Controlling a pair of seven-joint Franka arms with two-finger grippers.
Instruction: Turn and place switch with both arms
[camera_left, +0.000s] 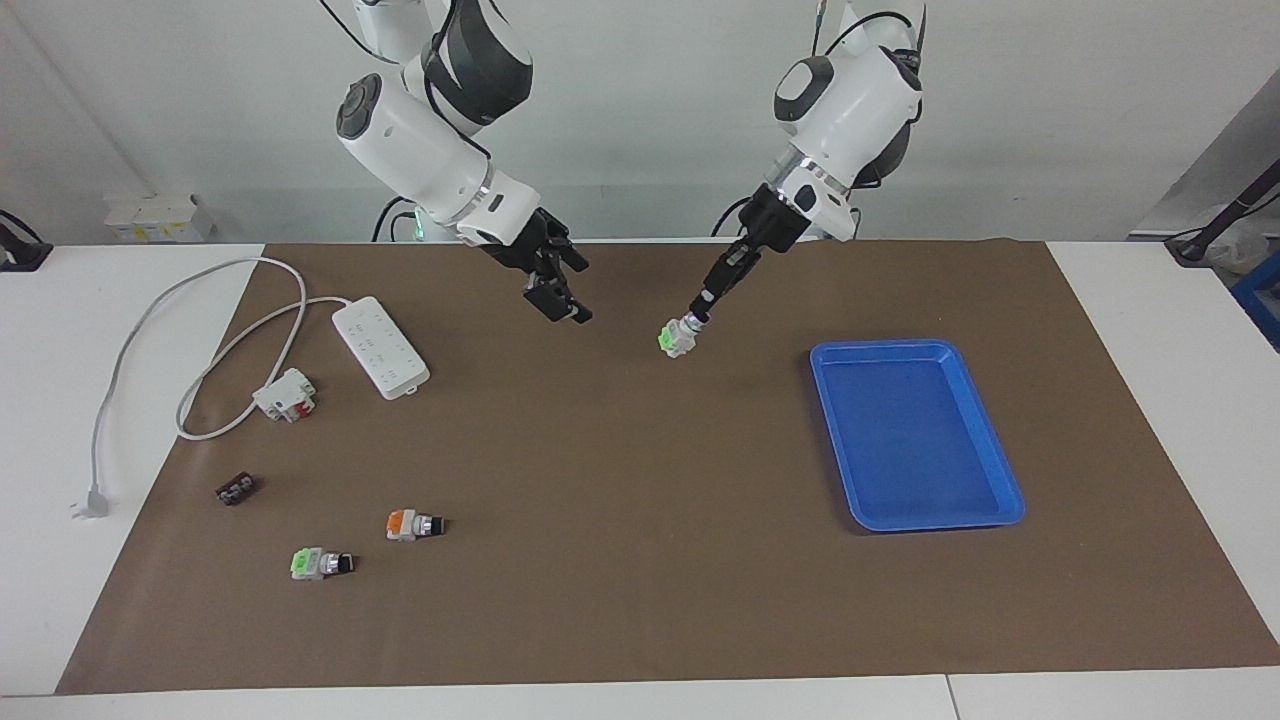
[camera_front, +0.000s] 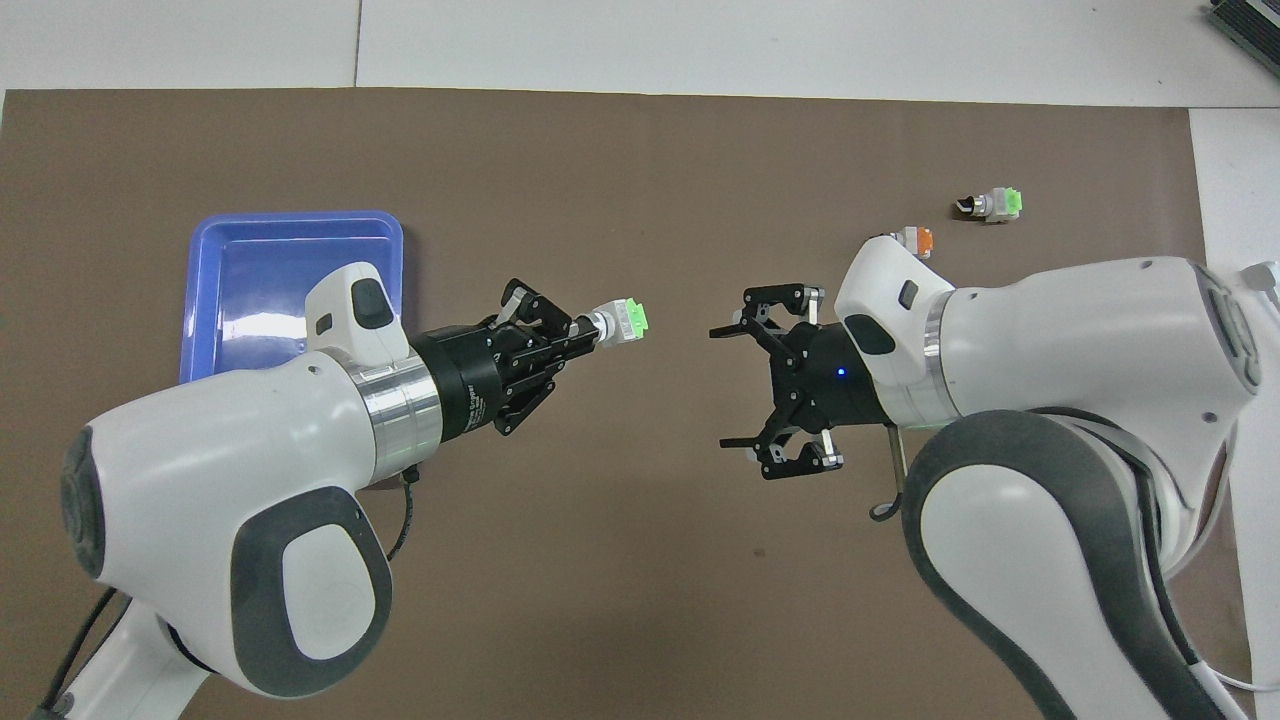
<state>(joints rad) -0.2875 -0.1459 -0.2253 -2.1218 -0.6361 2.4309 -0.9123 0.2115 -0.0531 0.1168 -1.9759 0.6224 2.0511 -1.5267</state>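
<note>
The switch (camera_left: 678, 338) (camera_front: 622, 320) hangs in the air over the brown mat, its pale green block pointing away from the hand. My left gripper (camera_left: 702, 306) (camera_front: 592, 327) is shut on its knob end and slants down from the left arm. The right gripper (camera_left: 558, 300) (camera_front: 722, 388) is open and holds nothing. It hovers over the mat a hand's width from the switch, toward the right arm's end. A clear gap separates the two grippers.
A blue tray (camera_left: 915, 430) (camera_front: 255, 285) lies toward the left arm's end. Toward the right arm's end lie a white power strip (camera_left: 380, 346) with its cable, a white-and-red part (camera_left: 285, 394), a dark part (camera_left: 236, 489), an orange-block switch (camera_left: 410, 524) (camera_front: 915, 240) and a bright green-block switch (camera_left: 318, 564) (camera_front: 990, 205).
</note>
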